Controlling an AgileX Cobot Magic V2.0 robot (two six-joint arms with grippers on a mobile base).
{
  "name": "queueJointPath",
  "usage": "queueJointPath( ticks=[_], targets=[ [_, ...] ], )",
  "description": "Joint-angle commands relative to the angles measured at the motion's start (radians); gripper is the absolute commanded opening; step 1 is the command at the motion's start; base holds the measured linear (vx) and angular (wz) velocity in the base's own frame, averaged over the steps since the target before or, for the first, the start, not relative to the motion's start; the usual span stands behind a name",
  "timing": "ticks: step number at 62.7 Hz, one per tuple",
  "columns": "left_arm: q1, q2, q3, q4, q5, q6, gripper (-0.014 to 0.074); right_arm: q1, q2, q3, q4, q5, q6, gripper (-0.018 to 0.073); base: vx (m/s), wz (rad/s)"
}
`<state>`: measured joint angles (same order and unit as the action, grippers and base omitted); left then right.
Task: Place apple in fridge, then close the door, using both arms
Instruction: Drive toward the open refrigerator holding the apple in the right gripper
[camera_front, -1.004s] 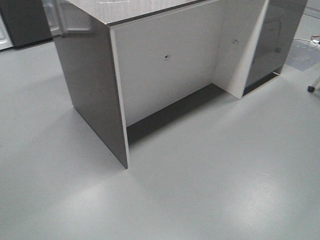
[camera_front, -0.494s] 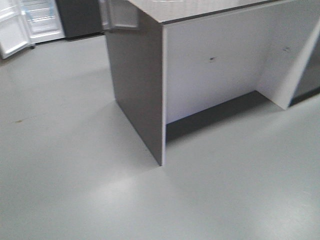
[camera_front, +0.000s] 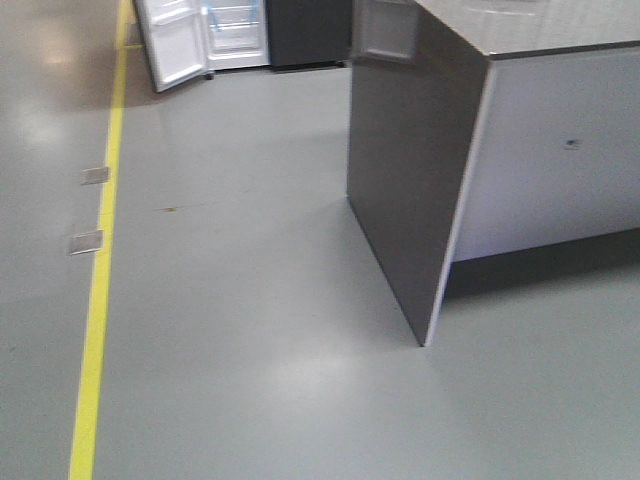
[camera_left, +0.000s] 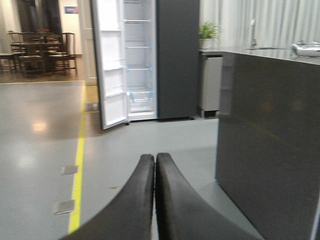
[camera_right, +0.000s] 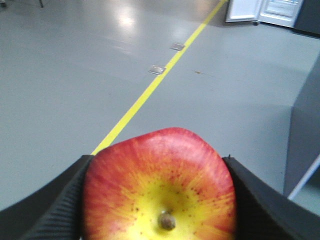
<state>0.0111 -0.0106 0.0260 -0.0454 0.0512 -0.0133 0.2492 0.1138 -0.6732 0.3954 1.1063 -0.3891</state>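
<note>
Nearest, in the right wrist view, the right gripper (camera_right: 159, 197) has the apple (camera_right: 160, 185) clamped between its two black fingers (camera_right: 57, 205). The fingers stand wide apart, one pressed to each flank of the fruit. The apple fills the gap from pad to pad and bulges up above the fingertips. Its stem dimple faces back toward the wrist camera, low on the visible face, so the stem axis runs along the gripper's reach, out away from the wrist. A yellow patch rings the dimple and red covers the upper shoulder. The fruit is nearly round, a little broader across the jaws than it is tall. It hangs in the air above the grey floor (camera_right: 65, 90), well apart from the fridge.

In the left wrist view the left gripper (camera_left: 155, 160) has its fingers pressed together along their length, with nothing between them.

Beyond, a yellow line (camera_left: 77, 165) runs away across the floor on the left, with two small metal plates (camera_left: 69, 170) just beside it. On the right stands the dark grey counter (camera_left: 270, 140), its side panel near.

Farthest off, the fridge (camera_left: 177, 55) stands upright at the back, dark outside, its white interior showing shelves with blue marks. The door (camera_left: 112, 65) is swung open to the left, white lining facing out. A potted plant (camera_left: 209, 31) sits right of the fridge, and dark chairs (camera_left: 62, 47) stand far left.
</note>
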Motion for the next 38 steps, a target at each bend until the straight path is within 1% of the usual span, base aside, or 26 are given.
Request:
queueJointPath(
  ticks=[1,38],
  targets=[
    [0.004,-0.016,0.021,-0.003,-0.074,-0.003,-0.0006,0.001,0.017,-0.027,0.021,-0.072,-0.006,0.0356,0.04,0.42],
    [0.004,-0.016,0.021,-0.003,-0.074,-0.003,-0.0006,0.001,0.017,-0.027,0.021,-0.067,-0.006,0.0356,0.06,0.35]
  ],
)
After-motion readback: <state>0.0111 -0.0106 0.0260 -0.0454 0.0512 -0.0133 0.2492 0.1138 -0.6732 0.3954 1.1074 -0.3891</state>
